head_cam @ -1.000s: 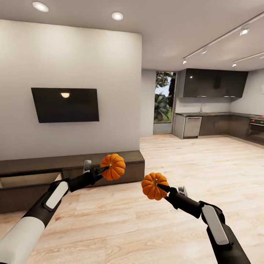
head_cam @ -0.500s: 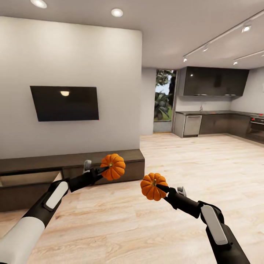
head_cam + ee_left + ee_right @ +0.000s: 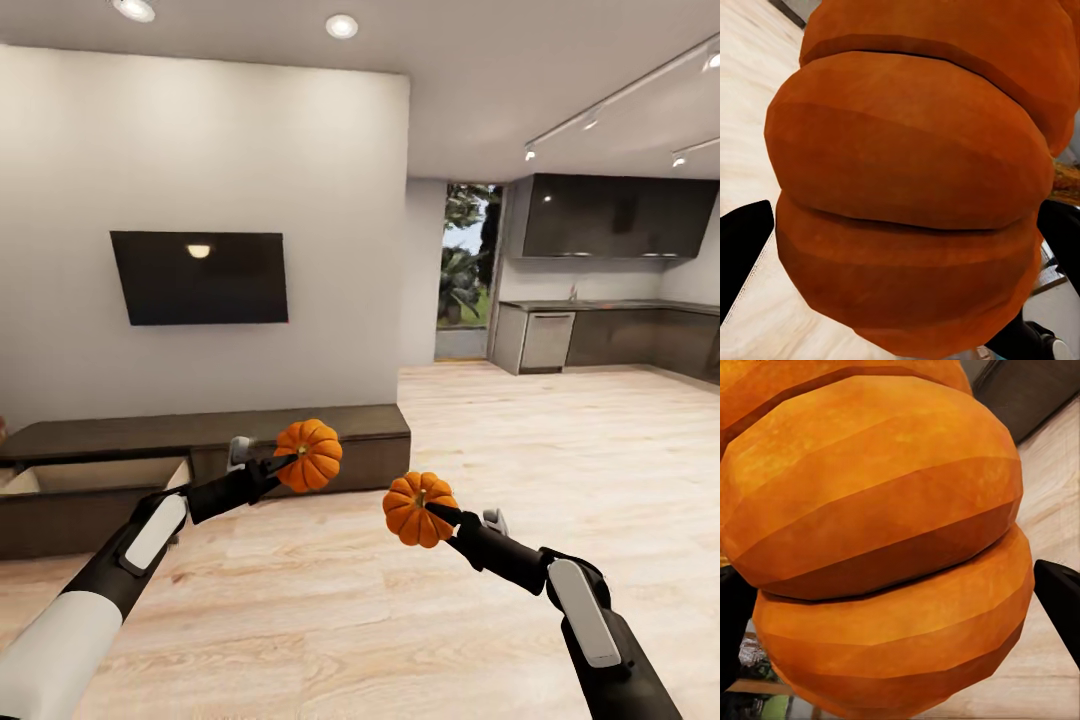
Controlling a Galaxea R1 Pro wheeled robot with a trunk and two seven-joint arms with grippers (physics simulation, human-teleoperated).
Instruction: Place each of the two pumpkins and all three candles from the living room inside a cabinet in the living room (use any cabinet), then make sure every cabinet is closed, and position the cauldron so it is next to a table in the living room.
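Two pumpkins [image 3: 309,454] [image 3: 419,509] gripped (one per end effector) — cabinet [image 3: 330,432] beyond

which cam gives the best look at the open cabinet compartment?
Head view: the cabinet sits along the TV wall with its left compartment pulled open. In both wrist views a pumpkin takes up most of the frame: the left pumpkin and the right pumpkin. I can't make out the cabinet there.
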